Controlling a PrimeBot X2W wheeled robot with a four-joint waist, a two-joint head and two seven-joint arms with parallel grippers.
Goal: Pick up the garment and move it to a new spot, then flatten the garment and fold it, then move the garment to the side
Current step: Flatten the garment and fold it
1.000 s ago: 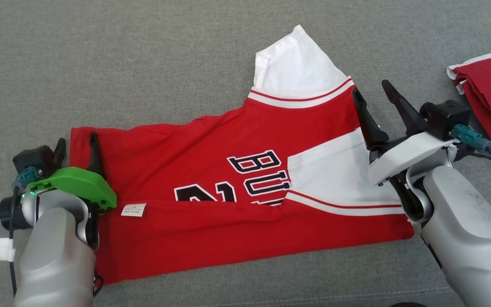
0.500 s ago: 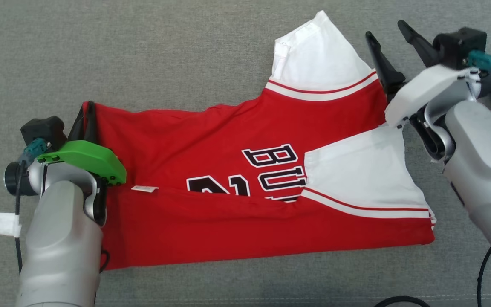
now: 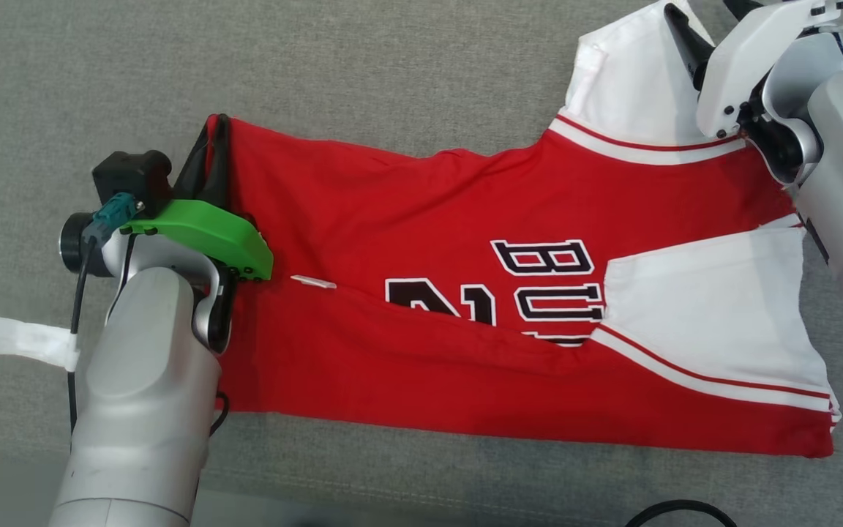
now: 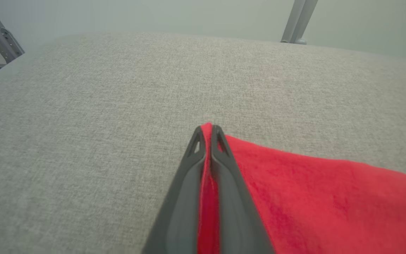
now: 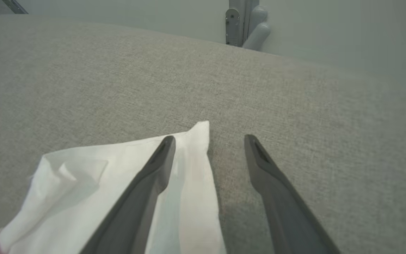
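Left pincer (image 4: 207, 129) is clamped tight on the far-left corner of the red jersey (image 3: 429, 212). In the left wrist view the red cloth is squeezed right between the two dark fingers (image 4: 185, 197).

Right pincer (image 5: 208, 141) is spread wide with nothing in it. It sits in the upper right of the head view, over the white sleeve (image 3: 626, 80). In its own wrist view one finger lies across the sleeve tip and the other is over the bare grey surface (image 3: 319, 58).

The jersey lies flat across the middle of the head view, from the left pincer out to the right edge. A red flap along the bottom covers the lower part of the black lettering (image 3: 546, 282). A second white sleeve (image 3: 714, 307) lies across the lower right. A small white tag (image 3: 313, 282) sits at the fold, just right of the green cover (image 3: 202, 234).
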